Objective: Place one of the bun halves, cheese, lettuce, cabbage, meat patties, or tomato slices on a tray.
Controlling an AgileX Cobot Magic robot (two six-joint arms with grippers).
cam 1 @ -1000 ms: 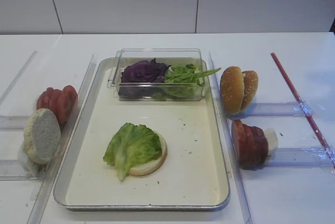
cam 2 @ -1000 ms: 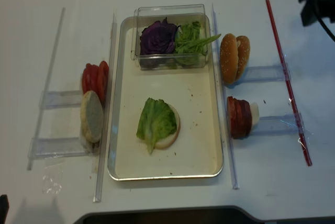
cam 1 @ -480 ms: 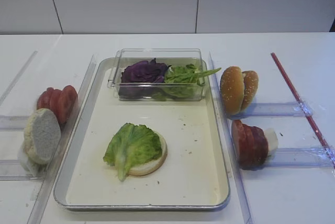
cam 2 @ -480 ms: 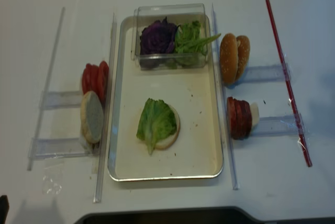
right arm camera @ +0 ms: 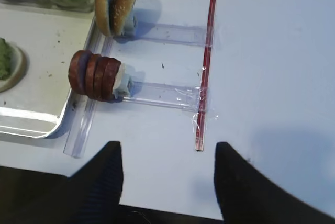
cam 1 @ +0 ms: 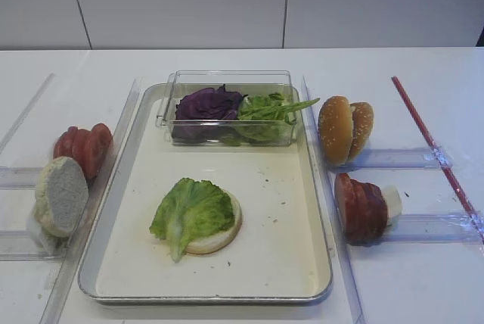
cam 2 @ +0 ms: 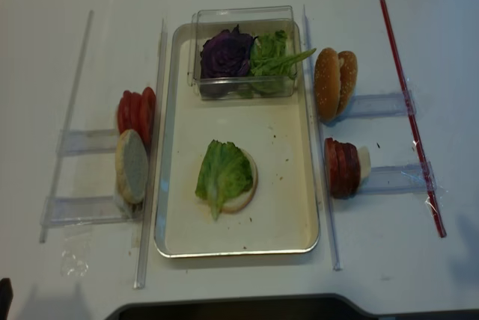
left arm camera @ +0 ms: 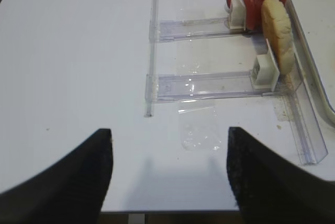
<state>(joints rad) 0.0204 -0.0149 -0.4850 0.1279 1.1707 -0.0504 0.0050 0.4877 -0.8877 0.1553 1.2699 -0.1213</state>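
Frilly bright green lettuce drapes a pale bun half at the tray's lower centre; left gripper and right gripper gape wide, holding nothing

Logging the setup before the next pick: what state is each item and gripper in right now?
Large rectangular metal tray: flat on table, holds box and bun.
Pale bun half on tray: cut face up, green lettuce leaf on top.
Small clear plastic box: open, holds purple cabbage and greens.
Dark reddish-brown meat patties: on edge in rack.
Red tomato slices: on edge in rack.
Left gripper: open, empty.
Right gripper: open, empty.
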